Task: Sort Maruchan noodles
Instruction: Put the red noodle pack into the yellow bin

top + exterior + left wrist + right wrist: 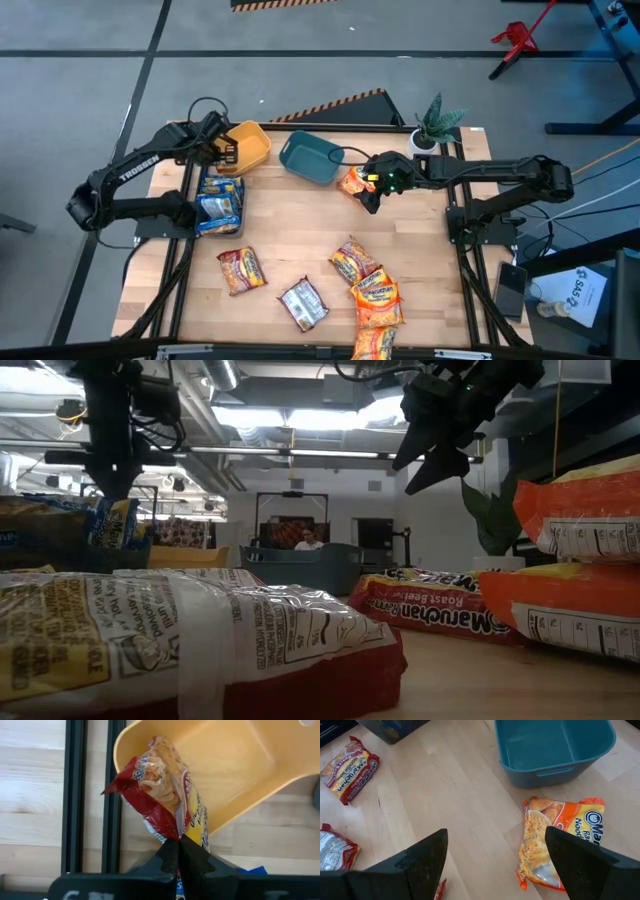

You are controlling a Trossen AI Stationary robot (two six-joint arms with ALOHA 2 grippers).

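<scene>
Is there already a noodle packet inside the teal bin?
No, the teal bin shows only its bare floor, and the nearest orange packet lies on the table just outside it.

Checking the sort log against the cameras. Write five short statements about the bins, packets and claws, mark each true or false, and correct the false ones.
1. The left claw is shut on a red packet over the yellow bin. True.
2. The right claw holds an orange packet. False: it is open and empty; the orange packet lies on the table beside it.
3. The teal bin looks empty inside. True.
4. The orange packet lies inside the teal bin. False: it lies on the table just outside it.
5. A potted plant stands at the table's far corner, on the right arm's side. True.
</scene>
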